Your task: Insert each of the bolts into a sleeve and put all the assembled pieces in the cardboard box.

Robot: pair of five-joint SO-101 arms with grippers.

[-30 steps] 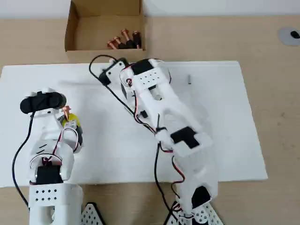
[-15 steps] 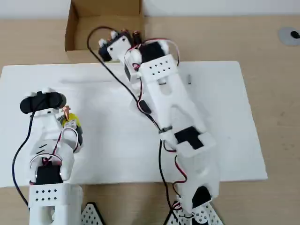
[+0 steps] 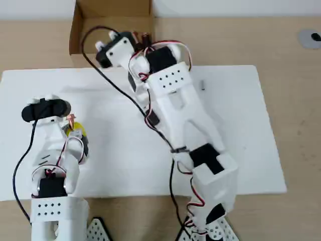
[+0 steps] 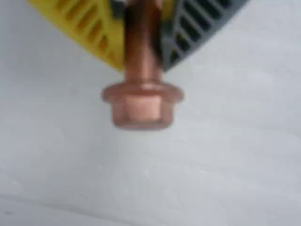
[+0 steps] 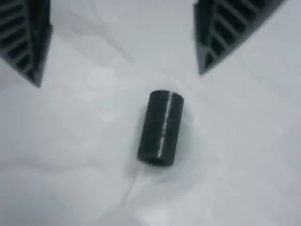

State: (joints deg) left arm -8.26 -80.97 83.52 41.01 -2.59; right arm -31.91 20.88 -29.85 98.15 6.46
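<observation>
My left gripper [image 4: 143, 59] is shut on a copper bolt [image 4: 142, 101], whose hex head sticks out past the yellow and grey fingers above the white mat. In the high view that bolt [image 3: 71, 119] is at the left of the mat. My right gripper [image 5: 118, 75] hangs open over a black sleeve [image 5: 160, 128] that lies on its side on the mat, untouched between the fingers. The right arm [image 3: 170, 85] stretches to the mat's far edge, just in front of the cardboard box [image 3: 76, 30]. Several assembled pieces [image 3: 143, 40] lie in the box's near right corner, partly covered by the arm.
The white mat [image 3: 235, 140] covers most of the table, with bare room on its right half. A small dark pin [image 3: 202, 84] lies near the far right of the mat. A grey disc [image 3: 309, 37] sits on the wood at the far right.
The right arm has stretched farther out and swung left, its wrist now over the box's front edge. The left arm has kept still with the bolt.
</observation>
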